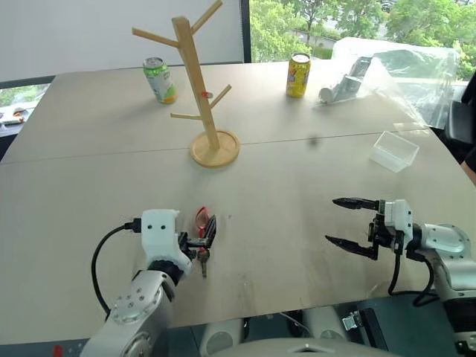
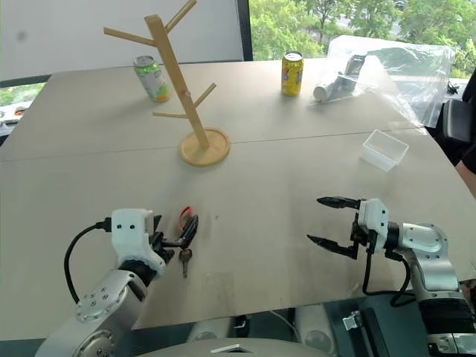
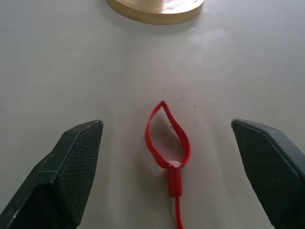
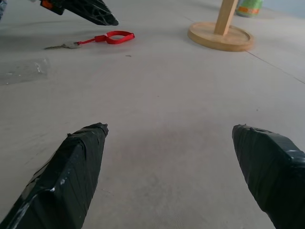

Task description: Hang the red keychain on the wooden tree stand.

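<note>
Keychain: red keychain [image 3: 167,143] lies flat on the pale table [image 1: 297,223] near its front edge, a thin red strap bent into a teardrop loop, pinched at a short red neck, with a small dark metal key at the near end.
Left hand: left hand [image 1: 205,236] hovers right over the keychain, its two black fingers [image 3: 71,167] spread wide with the loop lying between them, grasping nothing.
Right hand: right hand [image 1: 349,223] sits well off to the right, turned sideways toward the keychain, fingers [image 4: 76,162] released and wide apart, empty, above bare table.
Stand: wooden tree stand [image 1: 199,82] stands upright farther back, a pale pole with angled pegs on a round disc base, well apart from the keychain.
Box: small clear plastic box [image 1: 394,151] rests to the right.
Cans: green soda can [image 1: 159,79] and yellow soda can [image 1: 298,74] stand beyond the stand; their printing is too small to read.
Far corner: crumpled clear plastic bag [image 1: 394,71] lies there.
</note>
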{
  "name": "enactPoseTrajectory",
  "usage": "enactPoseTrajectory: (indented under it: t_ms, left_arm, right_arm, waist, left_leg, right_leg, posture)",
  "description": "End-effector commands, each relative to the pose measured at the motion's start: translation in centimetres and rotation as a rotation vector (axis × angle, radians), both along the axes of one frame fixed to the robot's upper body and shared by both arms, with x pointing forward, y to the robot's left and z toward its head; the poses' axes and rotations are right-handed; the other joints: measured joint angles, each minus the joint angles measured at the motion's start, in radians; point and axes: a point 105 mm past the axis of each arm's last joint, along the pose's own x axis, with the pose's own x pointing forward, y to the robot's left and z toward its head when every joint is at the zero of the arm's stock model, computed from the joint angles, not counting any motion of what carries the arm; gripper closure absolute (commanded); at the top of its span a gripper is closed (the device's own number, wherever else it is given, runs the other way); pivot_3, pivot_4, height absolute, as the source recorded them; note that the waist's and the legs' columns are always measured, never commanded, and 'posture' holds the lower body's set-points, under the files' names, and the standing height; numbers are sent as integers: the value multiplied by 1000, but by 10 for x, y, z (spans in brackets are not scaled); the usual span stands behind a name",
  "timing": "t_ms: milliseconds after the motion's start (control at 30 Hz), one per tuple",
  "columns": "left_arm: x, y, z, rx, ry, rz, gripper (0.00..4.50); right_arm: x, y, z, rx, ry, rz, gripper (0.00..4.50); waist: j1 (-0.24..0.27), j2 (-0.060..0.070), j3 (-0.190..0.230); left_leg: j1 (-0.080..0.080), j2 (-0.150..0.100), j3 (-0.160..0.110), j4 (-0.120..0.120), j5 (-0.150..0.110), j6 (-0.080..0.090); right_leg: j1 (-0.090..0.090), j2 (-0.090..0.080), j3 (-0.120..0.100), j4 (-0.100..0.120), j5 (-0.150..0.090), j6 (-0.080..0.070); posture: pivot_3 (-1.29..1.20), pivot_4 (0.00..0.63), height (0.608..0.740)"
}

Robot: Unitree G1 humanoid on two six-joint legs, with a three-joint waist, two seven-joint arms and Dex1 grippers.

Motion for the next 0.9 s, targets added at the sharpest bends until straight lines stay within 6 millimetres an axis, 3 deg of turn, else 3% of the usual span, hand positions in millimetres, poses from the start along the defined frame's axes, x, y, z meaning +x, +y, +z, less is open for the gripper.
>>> enactPoseTrajectory:
  t_ms: [33, 367, 900]
  left_arm:
    - [-4, -8, 5, 1, 25, -29, 0]
    - [-6, -9, 3, 13, 82, -42, 0]
    - [-6, -9, -7, 73, 207, -40, 0]
  right_arm:
    - [-6, 5, 0, -23, -66, 68, 9]
    - [-19, 8, -11, 5, 4, 149, 9]
    - [-16, 11, -8, 40, 22, 130, 9]
  waist:
    - [1, 0, 0]
    - [5, 0, 0]
    - [15, 0, 0]
  left_leg:
    - [0, 0, 0, 0, 0, 0]
    - [1, 0, 0, 0, 0, 0]
    - [1, -1, 0, 1, 0, 0]
  right_leg:
    - [0, 0, 0, 0, 0, 0]
    - [1, 0, 0, 0, 2, -3]
    - [1, -1, 0, 0, 2, -4]
  posture:
    - [0, 150, 740]
    - [0, 150, 740]
    - [0, 150, 740]
